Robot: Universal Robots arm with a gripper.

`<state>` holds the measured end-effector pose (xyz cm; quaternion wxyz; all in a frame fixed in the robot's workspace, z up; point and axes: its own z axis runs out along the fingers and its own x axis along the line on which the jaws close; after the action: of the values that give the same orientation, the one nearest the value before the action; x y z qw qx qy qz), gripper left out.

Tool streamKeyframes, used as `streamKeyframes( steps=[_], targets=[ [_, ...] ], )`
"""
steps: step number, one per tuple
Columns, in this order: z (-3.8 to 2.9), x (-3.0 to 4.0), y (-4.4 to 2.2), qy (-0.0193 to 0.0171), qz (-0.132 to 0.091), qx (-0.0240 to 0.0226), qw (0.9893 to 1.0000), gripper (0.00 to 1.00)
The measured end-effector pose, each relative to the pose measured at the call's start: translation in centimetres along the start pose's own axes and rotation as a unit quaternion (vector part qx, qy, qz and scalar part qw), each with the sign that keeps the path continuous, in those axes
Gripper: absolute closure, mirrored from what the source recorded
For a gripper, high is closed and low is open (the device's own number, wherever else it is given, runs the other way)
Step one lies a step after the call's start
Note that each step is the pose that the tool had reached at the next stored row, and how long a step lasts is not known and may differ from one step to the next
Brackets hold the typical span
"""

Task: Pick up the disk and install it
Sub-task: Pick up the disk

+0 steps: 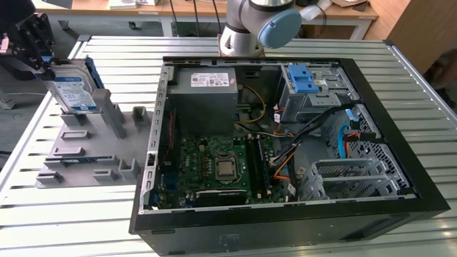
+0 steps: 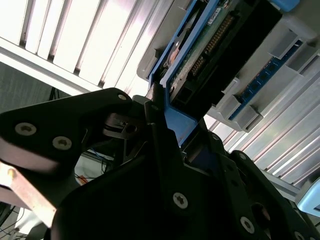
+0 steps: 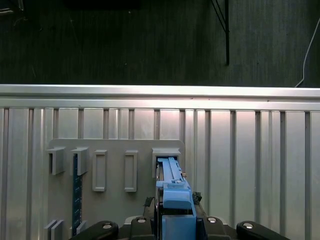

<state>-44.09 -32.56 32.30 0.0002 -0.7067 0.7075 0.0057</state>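
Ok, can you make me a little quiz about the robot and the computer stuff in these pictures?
1. True or false: the disk lies flat inside the computer case.
2. What is the gripper clamped on? A) the disk's blue rail B) a cable C) nothing
3. Fill in: the disk stands upright in a slot of the grey ____ beside the case.

Key:
1. False. It stands outside the case, on the exterior view's left.
2. A.
3. holder.
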Motion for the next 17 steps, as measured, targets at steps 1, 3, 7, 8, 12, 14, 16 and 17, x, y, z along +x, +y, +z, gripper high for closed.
streamKeyframes(
  steps=[1,3,7,8,12,14,16,17],
  targets=[
    [0.00,0.00,0.00,0.0000,0.000,0.0000,1.0000,0.64],
    [-0.01,0.00,0.00,0.0000,0.000,0.0000,1.0000,0.64],
    [-0.12,0.00,0.00,0.0002,0.000,-0.0003,1.0000,0.64],
    [-0.20,0.00,0.00,0.0001,0.000,-0.0002,1.0000,0.64],
    [-0.59,0.00,0.01,0.0001,0.000,0.0000,1.0000,0.64],
    [-0.86,0.00,0.01,0.0000,0.000,0.0001,1.0000,0.64],
    [-1.16,-0.01,0.02,0.0000,0.000,0.0002,1.0000,0.64],
    [-1.31,-0.01,0.02,0.0000,0.000,0.0001,1.0000,0.64]
  ],
)
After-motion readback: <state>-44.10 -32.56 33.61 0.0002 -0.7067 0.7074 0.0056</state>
